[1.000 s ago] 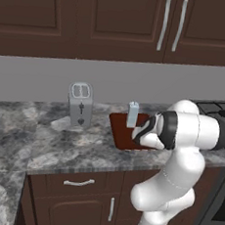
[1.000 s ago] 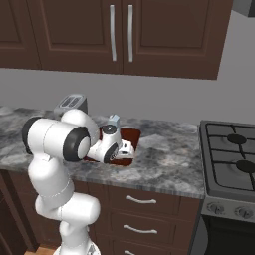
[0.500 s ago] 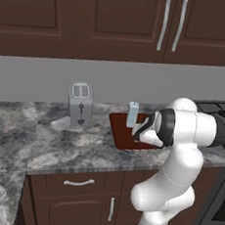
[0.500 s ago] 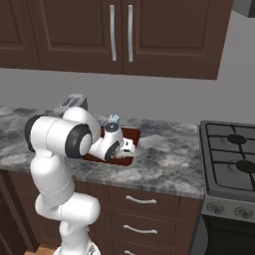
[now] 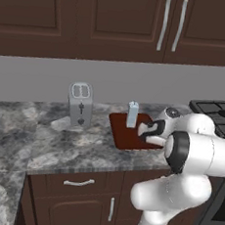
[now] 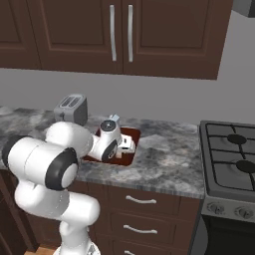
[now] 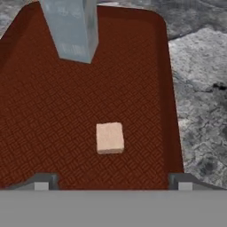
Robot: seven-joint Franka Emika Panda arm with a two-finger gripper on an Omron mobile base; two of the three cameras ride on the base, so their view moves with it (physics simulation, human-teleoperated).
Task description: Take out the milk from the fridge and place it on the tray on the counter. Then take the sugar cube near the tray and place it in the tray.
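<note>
Fingers (image 7: 110, 179) spread wide, empty, over sugar cube (image 7: 110, 138) on tray (image 7: 146, 88), milk (image 7: 71, 29) beyond.

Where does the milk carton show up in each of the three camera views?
Left base view: the milk stands upright at the back of the tray, centre of the picture.
Right base view: only its top peeks above the robot's hand, left of centre.
Hand view: its lower body is at the top left.
Shared landmark: the tray.
</note>
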